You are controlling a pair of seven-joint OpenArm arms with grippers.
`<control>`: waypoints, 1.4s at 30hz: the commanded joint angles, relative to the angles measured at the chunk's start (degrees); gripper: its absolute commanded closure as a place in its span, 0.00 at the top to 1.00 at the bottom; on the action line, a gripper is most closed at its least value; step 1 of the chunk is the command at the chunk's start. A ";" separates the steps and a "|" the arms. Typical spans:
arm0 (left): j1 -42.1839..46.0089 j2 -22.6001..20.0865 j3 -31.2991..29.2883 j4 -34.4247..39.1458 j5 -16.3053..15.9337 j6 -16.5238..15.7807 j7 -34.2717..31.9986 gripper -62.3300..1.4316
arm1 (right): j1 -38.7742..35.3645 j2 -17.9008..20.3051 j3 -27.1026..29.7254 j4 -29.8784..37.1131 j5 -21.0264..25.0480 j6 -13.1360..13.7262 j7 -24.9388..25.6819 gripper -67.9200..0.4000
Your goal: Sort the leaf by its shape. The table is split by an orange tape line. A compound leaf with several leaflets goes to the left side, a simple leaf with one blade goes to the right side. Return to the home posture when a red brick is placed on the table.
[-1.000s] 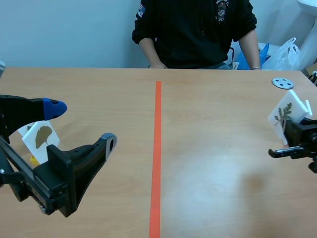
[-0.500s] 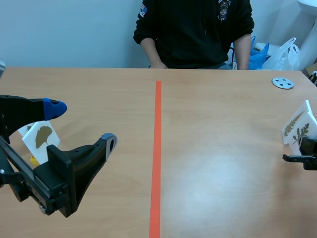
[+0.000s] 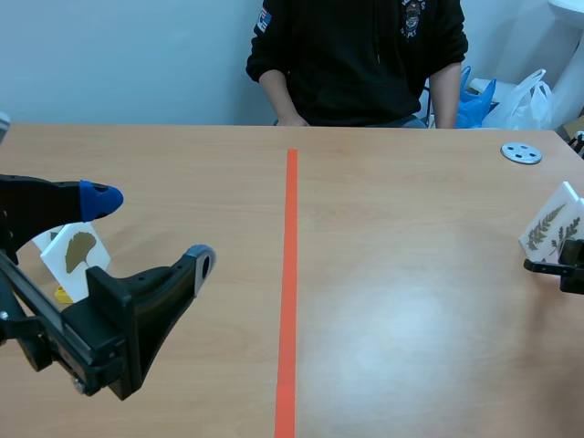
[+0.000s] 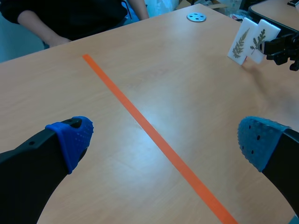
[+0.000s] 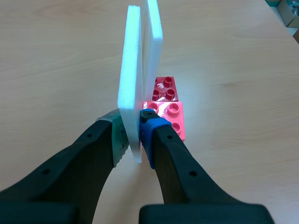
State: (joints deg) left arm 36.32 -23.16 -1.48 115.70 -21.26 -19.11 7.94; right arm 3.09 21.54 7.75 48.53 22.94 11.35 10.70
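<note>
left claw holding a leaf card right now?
No, the left claw is open, its fingers wide apart with only the light wooden table showing between them.

Three leaf cards (image 3: 75, 253), one metal disc (image 3: 521, 152), one person (image 3: 356, 64)

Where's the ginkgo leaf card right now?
In the scene view the ginkgo leaf card stands left of the orange tape line, behind the left gripper, a yellow brick at its base.
</note>
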 commanded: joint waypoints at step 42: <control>0.02 0.24 -0.20 0.17 -0.52 0.09 -0.79 1.00 | -22.56 3.39 8.20 40.17 7.85 5.09 4.57 1.00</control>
State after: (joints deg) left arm 36.32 -23.16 -1.48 115.70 -21.26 -19.11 7.97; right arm -19.29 23.53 15.09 87.90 30.28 16.43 14.70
